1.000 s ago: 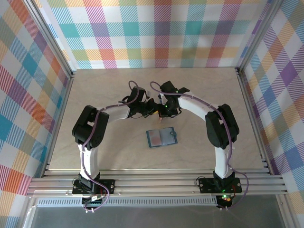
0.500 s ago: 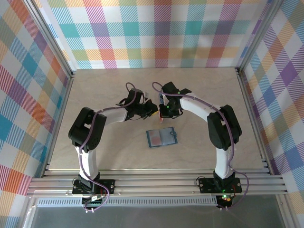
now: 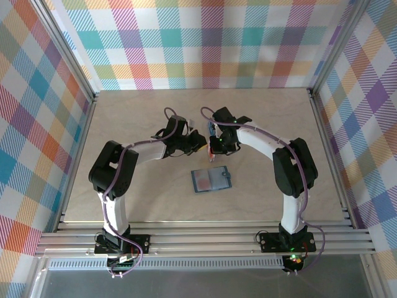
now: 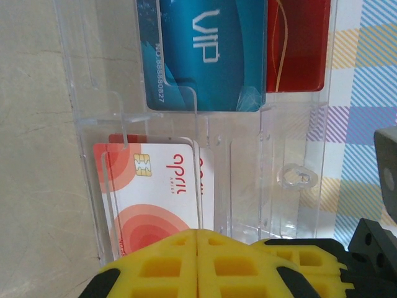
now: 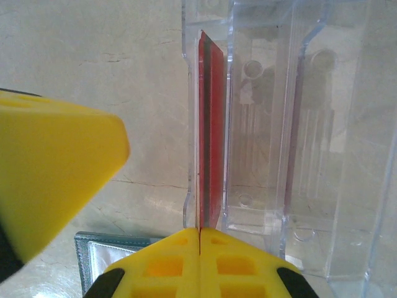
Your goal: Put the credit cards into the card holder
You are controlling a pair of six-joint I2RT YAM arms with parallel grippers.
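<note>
Left arm barely moved since second ago; left gripper pressed shut at case edge. Clear case pinched by right gripper: extraction judged underway. Wallet mid-frame, below grippers.

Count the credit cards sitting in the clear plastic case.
3 clearly: a blue VIP card, a dark red card beside it, and a white-orange card lower down. Another seems tucked behind that one; more may be hidden.

I get bright, even light across the table, with only soft, short shadows. Up close, the red card is crisp. The clear case shows faint glare on its walls, and one yellow finger is badly blurred.
</note>
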